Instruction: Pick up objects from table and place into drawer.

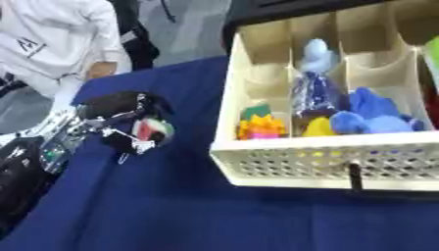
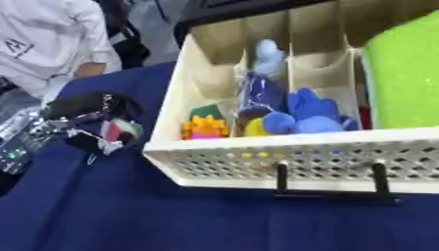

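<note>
One cream drawer (image 2: 257,162) sits on the blue table (image 1: 171,211), holding blue plush toys (image 1: 370,115) and a small multicoloured toy (image 1: 261,127). Left of it, well apart, the robot's left hand (image 1: 120,120) curls round a small red-green-white object (image 1: 153,130), too blurred to identify. Right hand unseen.

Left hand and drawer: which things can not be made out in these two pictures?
- Left hand: blurred in both views; what its curled fingers hold shows only as red, green and white.
- Right hand: in neither view.
- Green thing: cut by the right edge.
- Drawer: its right end is cut by the right edge.
- Blue things inside: blurred, shapes unclear.
</note>
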Available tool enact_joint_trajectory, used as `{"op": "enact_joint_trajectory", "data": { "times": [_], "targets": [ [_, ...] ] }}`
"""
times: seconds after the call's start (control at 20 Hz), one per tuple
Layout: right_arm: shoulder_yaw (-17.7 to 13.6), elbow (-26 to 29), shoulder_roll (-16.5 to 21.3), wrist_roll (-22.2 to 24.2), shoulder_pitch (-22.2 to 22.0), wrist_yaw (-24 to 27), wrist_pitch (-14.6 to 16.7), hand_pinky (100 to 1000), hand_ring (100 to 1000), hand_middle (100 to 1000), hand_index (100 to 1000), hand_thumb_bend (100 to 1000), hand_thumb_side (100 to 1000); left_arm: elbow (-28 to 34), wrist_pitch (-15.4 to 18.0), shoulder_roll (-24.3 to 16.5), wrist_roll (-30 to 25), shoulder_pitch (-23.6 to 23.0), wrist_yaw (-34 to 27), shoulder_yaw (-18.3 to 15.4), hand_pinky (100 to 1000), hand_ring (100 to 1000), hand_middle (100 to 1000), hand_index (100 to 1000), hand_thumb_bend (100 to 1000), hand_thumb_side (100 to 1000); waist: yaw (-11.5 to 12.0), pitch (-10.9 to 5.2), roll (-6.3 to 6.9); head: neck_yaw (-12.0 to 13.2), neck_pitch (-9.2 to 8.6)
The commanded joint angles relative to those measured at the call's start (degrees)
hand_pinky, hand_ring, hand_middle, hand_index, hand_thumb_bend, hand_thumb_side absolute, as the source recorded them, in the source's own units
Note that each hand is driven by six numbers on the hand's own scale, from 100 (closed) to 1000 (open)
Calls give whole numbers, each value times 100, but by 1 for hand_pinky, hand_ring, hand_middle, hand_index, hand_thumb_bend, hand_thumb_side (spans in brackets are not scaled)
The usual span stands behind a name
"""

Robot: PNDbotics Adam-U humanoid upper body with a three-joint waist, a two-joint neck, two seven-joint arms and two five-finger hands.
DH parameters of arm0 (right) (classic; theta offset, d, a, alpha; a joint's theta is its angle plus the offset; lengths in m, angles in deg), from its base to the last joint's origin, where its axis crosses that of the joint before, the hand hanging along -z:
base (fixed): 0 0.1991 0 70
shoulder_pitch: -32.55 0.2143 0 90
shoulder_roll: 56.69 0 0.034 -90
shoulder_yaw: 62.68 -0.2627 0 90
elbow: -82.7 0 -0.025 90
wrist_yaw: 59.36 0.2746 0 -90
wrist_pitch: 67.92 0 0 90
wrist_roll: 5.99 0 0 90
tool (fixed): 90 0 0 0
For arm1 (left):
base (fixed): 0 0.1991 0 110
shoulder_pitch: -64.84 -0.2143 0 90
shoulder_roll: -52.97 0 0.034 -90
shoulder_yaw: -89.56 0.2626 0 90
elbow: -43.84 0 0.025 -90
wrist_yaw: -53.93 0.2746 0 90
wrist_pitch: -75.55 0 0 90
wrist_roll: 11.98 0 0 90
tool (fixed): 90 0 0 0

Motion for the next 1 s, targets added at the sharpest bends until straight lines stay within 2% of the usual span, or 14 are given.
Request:
{"op": "enact_joint_trajectory", "data": {
  "times": [0.05,0.65,0.85,1.0],
  "targets": [
    [-17,53,174,-551,20,-46,504,517,685,585,669,100,861,116,10,-358,68,9,-102,-108,702,832,746,359,100,366,28,-216,-72,3,69],
    [91,53,163,-551,-44,-77,309,518,687,585,668,100,838,332,18,-600,261,-67,-543,-92,694,829,739,358,100,344,163,-603,-72,79,253],
    [148,53,168,-551,-62,-81,256,518,687,585,669,100,835,432,-81,-698,370,-16,-1023,-64,671,823,722,352,100,396,163,-724,-72,56,319],
    [185,53,171,-551,-58,-80,226,517,687,585,669,100,834,594,-247,-765,446,43,-1670,-39,650,817,707,347,100,413,141,-816,-72,65,370]
  ]
}}
